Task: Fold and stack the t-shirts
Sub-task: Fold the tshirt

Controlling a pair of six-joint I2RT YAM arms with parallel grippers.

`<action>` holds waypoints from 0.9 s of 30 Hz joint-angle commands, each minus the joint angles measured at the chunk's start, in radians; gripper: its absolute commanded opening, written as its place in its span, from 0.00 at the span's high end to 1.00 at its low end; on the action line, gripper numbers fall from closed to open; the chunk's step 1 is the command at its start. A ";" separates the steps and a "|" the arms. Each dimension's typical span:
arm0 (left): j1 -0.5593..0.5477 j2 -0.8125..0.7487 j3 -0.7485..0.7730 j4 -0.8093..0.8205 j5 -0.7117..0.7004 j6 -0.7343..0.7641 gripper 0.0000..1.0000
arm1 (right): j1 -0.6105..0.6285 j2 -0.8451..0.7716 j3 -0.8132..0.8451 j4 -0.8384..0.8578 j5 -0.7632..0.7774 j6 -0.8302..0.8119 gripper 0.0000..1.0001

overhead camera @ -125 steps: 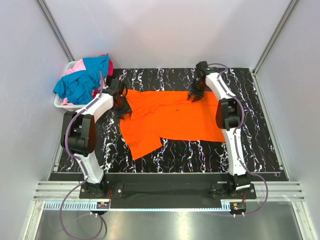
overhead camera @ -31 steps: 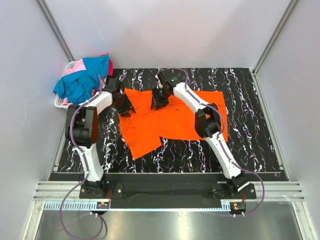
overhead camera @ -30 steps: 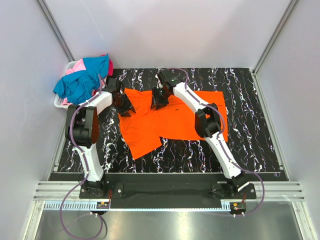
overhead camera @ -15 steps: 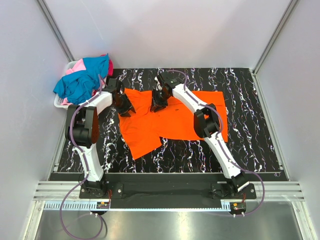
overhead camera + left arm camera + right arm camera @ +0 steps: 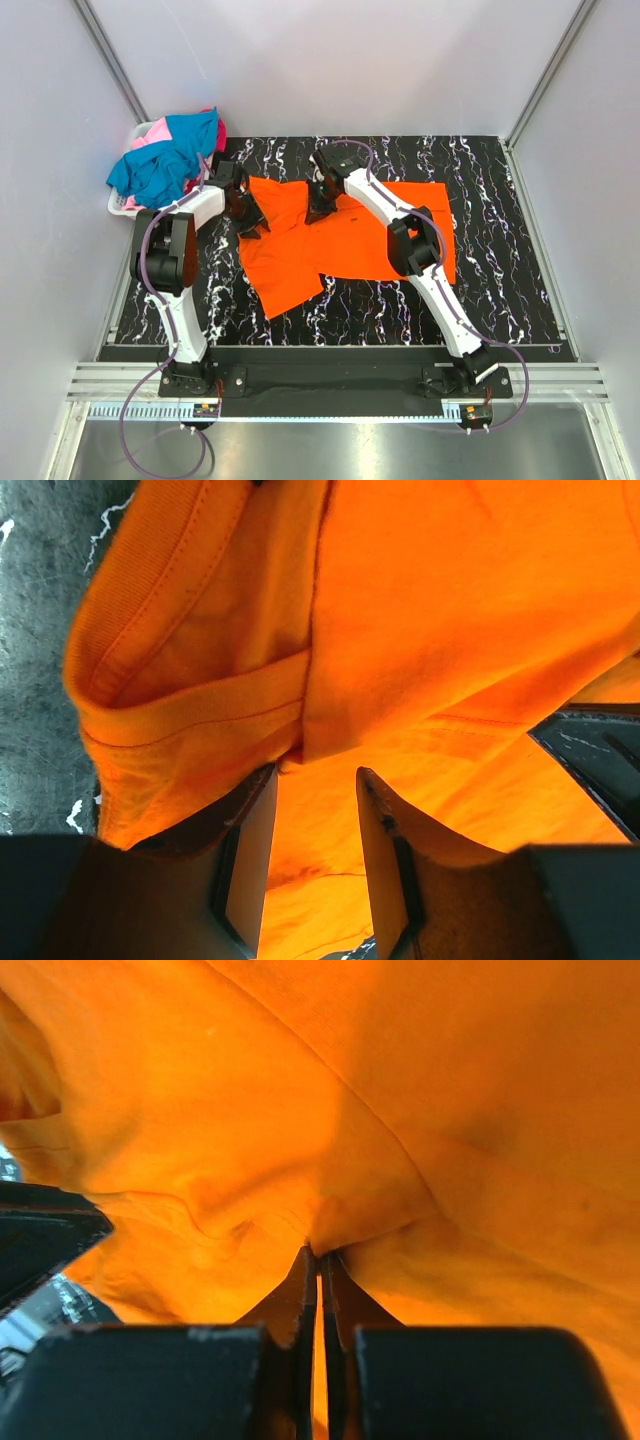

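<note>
The two arm bases are bolted to a metal rail (image 5: 330, 385) at the near edge, ahead of a black table (image 5: 500, 300) veined with white. On the middle of it the orange t-shirt (image 5: 350, 235) lies spread, rumpled, one flap reaching toward the near left. At its left edge the left gripper (image 5: 248, 212) sits low with its fingers (image 5: 385, 830) standing apart and the sleeve hem draped against one of them. Farther in, at the shirt's far middle, the right gripper (image 5: 318, 1255) has its fingers pressed together, pinching a pucker of the orange cloth. At the far left corner a white basket (image 5: 120, 205) holds a heap of shirts, a teal-blue one (image 5: 160, 160) on top, with pink (image 5: 150, 133) and red (image 5: 218, 130) showing behind it. Plain pale walls (image 5: 330, 60) close the space in.
</note>
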 commanded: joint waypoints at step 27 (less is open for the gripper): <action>0.001 -0.106 -0.025 0.020 -0.108 -0.020 0.60 | 0.028 -0.267 -0.252 -0.066 0.169 0.002 0.55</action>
